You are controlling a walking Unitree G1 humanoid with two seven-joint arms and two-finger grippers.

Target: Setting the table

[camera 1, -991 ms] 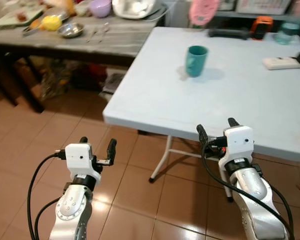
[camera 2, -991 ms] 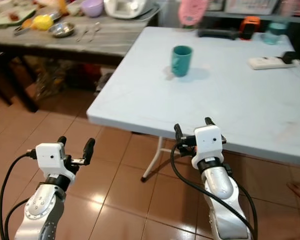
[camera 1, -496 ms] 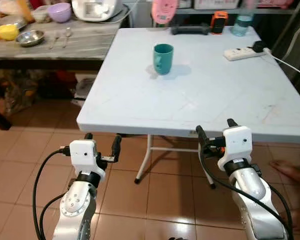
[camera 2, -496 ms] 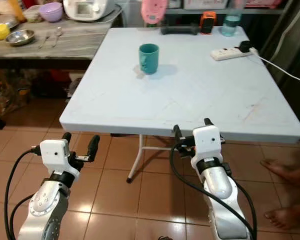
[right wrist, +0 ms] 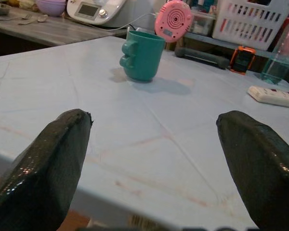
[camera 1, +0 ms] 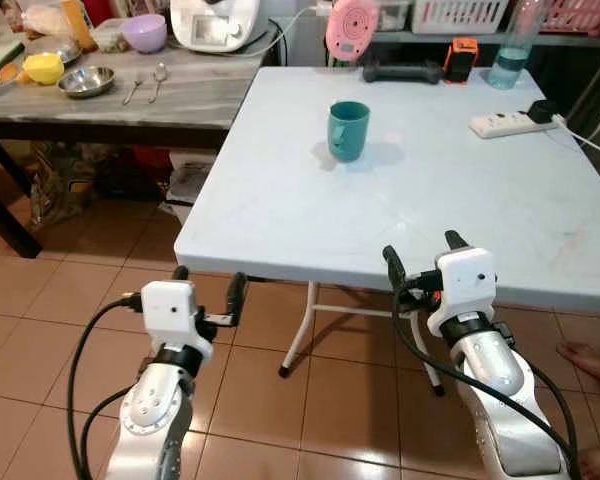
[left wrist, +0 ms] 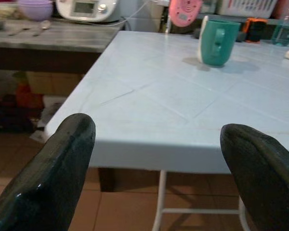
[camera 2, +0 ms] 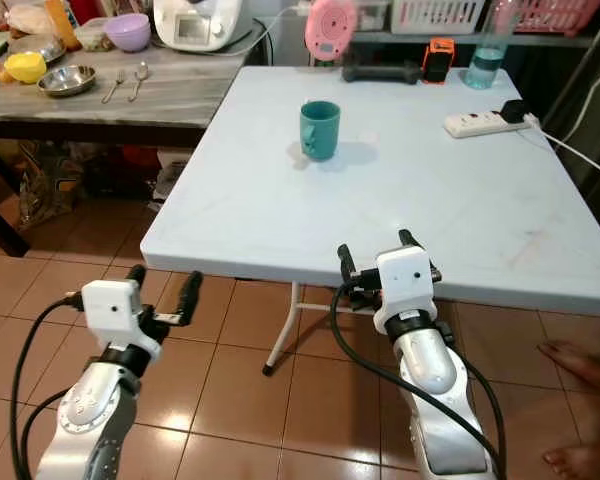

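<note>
Head camera has swung since 1.0 s ago: the white table [camera 1: 480, 200] now sits squarer in front, side counter pushed further left; both arms held in about the same raised pose as before.

Left eye view: teal mug [camera 1: 347, 130] upright on the table's far left part, well ahead of both grippers. Right gripper [camera 1: 420, 262] at the near table edge, fingers spread, empty; looks the nearer arm to the mug. Left gripper [camera 1: 206, 291] just in front of the table's near-left corner, over tiled floor [camera 1: 40, 330], spread, empty. 2 spoons [camera 1: 145, 85] and a steel bowl [camera 1: 86, 81] lie on the grey counter [camera 1: 170, 100], far left.

Left wrist view: mug ahead past the right-side finger.

Right wrist view: mug ahead, between the fingers, handle to the left.
</note>
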